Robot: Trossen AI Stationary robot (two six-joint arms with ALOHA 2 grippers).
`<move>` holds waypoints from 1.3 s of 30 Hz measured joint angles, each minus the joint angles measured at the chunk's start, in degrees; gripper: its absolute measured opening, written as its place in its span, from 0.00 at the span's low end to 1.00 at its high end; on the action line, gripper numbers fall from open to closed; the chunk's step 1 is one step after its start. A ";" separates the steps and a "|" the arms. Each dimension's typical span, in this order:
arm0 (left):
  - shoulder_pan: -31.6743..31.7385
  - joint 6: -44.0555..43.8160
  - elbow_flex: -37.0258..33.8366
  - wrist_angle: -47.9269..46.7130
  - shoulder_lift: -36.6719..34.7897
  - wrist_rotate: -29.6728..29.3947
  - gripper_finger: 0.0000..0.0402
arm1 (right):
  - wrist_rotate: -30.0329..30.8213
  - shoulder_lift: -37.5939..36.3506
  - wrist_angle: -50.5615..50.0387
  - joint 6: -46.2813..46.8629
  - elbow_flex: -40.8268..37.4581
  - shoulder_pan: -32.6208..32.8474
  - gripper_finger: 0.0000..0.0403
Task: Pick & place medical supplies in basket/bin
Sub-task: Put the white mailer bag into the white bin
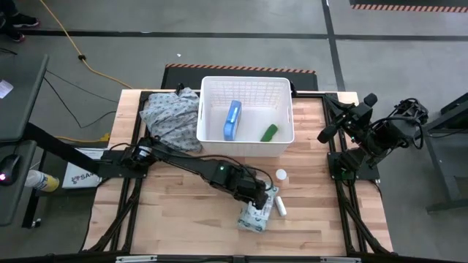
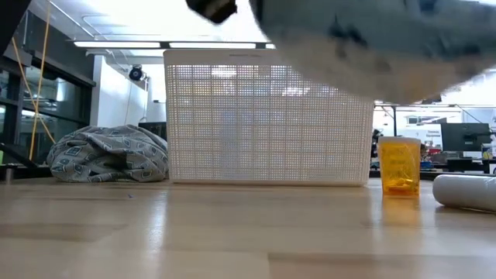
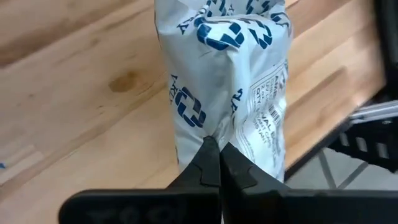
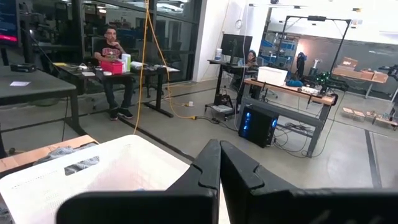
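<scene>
My left gripper (image 1: 260, 199) is shut on the grey-white soft pack (image 3: 227, 81) over the near middle of the table. The pack also shows in the high view (image 1: 256, 217) and, above the tabletop, in the low view (image 2: 372, 43). The white gridded basket (image 1: 212, 135) stands at the far middle; the blue-white flat packet (image 1: 232, 120) and the green bar (image 1: 269, 132) lie inside it. The orange vial (image 2: 400, 165) stands upright on the table, and the white tube (image 2: 465, 191) lies on its side beside it. My right gripper (image 4: 219, 163) is shut and empty, held high at the table's right edge. My left gripper pinches the soft pack's near end (image 3: 214, 134) between its two fingertips, at a crease in the wrapper. The fingers slant down from the table's left. The pack reaches away from the fingers and is lifted clear of the table.
A crumpled grey patterned cloth (image 1: 172, 117) lies left of the basket at the far left. The vial (image 1: 281, 175) and tube (image 1: 278, 205) sit just right of my left gripper. Bare wood shows at the near left (image 1: 183, 219). People sit at desks in the room beyond.
</scene>
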 joint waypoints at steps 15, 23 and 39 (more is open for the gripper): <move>-0.81 1.27 13.91 -8.15 -5.41 -17.04 0.06 | 0.76 -0.23 -1.42 -2.42 -0.02 0.00 0.00; 2.50 7.22 13.93 -6.81 -10.46 -25.25 0.06 | 0.75 -0.17 -3.85 -2.44 -0.02 0.00 0.00; 22.85 29.58 13.91 3.76 -13.94 -22.30 0.06 | 0.72 -0.20 -4.35 -2.39 -0.02 -0.02 0.00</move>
